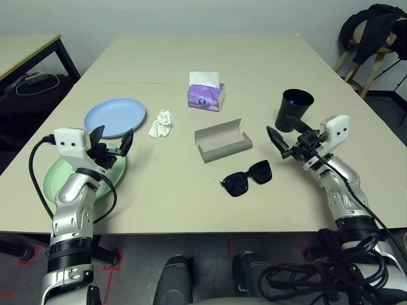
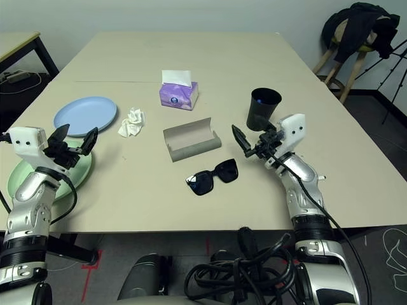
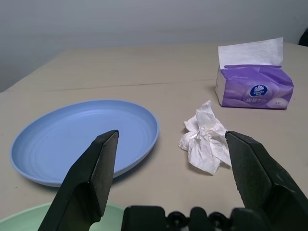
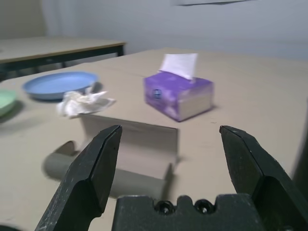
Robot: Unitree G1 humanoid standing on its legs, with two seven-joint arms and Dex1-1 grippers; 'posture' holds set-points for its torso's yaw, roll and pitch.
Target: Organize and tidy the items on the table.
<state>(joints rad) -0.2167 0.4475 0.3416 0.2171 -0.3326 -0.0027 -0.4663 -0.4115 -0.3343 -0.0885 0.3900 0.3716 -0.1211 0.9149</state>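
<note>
Case (image 1: 222, 140): lies open mid-surface, long axis slanting; right claw (image 1: 284, 144) nearer, spread, aimed at it; left claw (image 1: 113, 143) spread, empty, over green plate (image 1: 63, 173).

Both silver forearms reach forward from the bottom of the head views, one at each side. The left claw (image 1: 112, 142) sits at the end of the left arm with its white wrist block behind it; its two black fingers (image 3: 89, 180) stand wide apart and hold nothing, pointing ahead roughly level. The right claw (image 1: 285, 141) is turned inward toward the robot's left, its black fingers (image 4: 91, 175) likewise spread wide and empty. Black cables run along both forearms.
</note>
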